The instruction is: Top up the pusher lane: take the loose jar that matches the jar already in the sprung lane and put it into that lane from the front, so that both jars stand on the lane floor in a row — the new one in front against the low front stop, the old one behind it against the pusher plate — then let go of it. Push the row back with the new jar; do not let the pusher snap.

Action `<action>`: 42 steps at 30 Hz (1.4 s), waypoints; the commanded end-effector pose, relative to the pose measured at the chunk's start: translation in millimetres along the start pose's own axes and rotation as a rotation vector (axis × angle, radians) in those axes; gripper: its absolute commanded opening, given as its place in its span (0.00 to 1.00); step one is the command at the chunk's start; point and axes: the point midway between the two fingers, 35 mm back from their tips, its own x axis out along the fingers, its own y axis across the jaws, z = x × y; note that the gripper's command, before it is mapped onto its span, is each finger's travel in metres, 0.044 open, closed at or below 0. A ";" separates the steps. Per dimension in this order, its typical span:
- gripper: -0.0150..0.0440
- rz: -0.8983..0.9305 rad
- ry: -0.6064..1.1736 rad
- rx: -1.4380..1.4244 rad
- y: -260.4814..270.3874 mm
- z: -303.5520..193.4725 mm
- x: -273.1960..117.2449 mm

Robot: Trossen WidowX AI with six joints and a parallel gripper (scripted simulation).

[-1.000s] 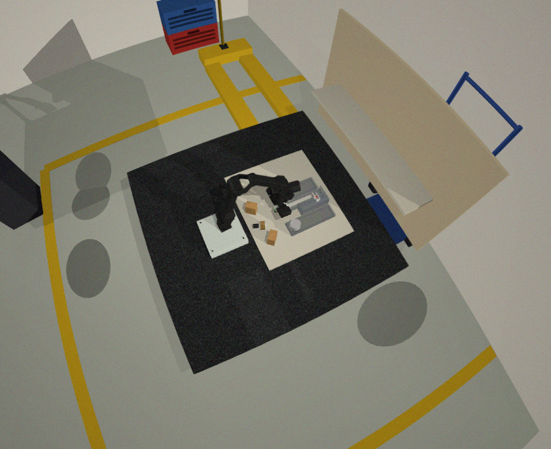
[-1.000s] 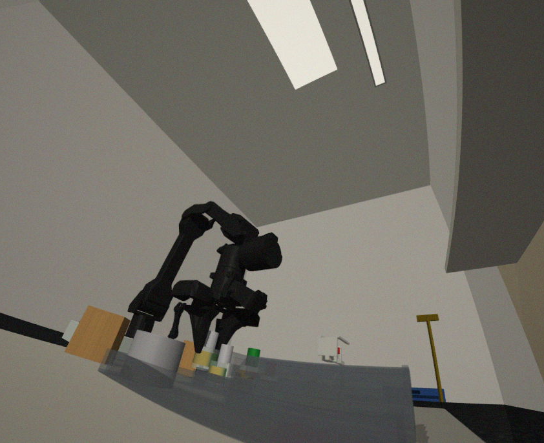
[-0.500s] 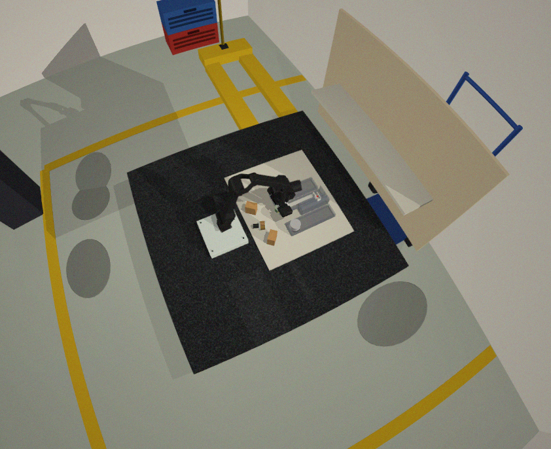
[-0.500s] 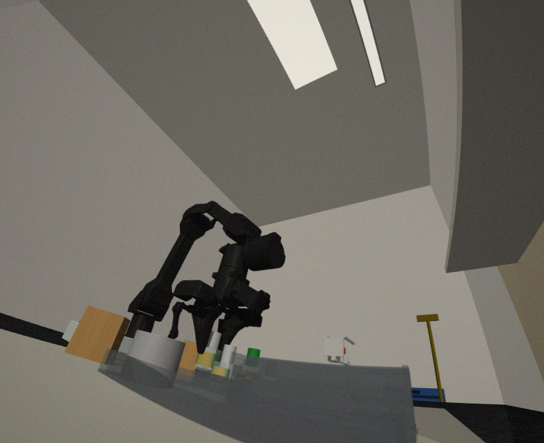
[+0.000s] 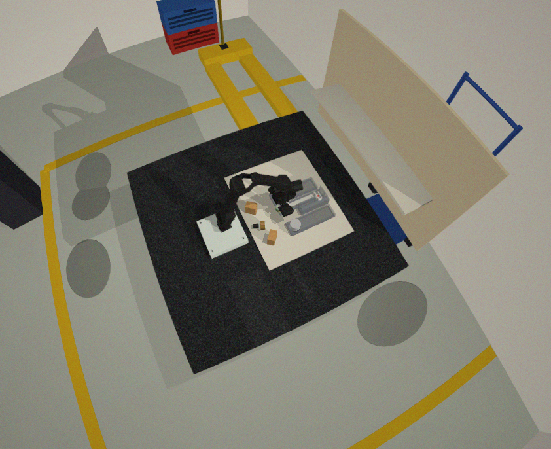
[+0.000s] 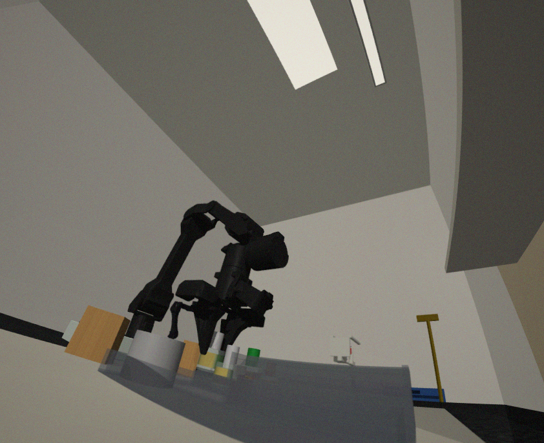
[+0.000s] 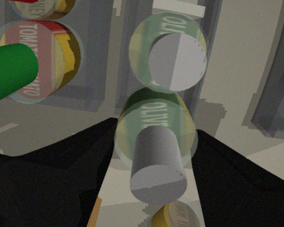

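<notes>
My gripper [image 7: 154, 131] [image 6: 216, 348] is shut on an olive jar [image 7: 154, 114] [image 6: 209, 358] with a green label and a grey cap. The jar is at the front end of the sprung lane [image 7: 121, 77] [image 5: 314, 205]. The matching olive jar [image 7: 178, 61] [image 6: 231, 356] stands in that lane directly behind the held one. In the wrist view the two overlap; whether they touch cannot be told. The white pusher plate [image 7: 180, 8] shows behind the lane jar. The front stop and the held jar's base are hidden, so its height above the lane floor is unclear.
A tomato jar [image 7: 28, 60] with a green cap stands in the left neighbouring lane, another jar behind it. A grey cylinder [image 5: 294, 224] [image 6: 153, 355] is in the other side lane. Two wooden blocks [image 5: 251, 207] [image 5: 271, 237] and a small dark-capped jar [image 5: 262, 225] are nearer the arm base.
</notes>
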 end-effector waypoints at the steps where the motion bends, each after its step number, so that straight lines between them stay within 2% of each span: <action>1: 0.25 -0.003 -0.030 0.004 -0.7 10.7 -4.3; 42: 0.25 -0.003 -0.032 0.004 -0.5 27.1 -9.9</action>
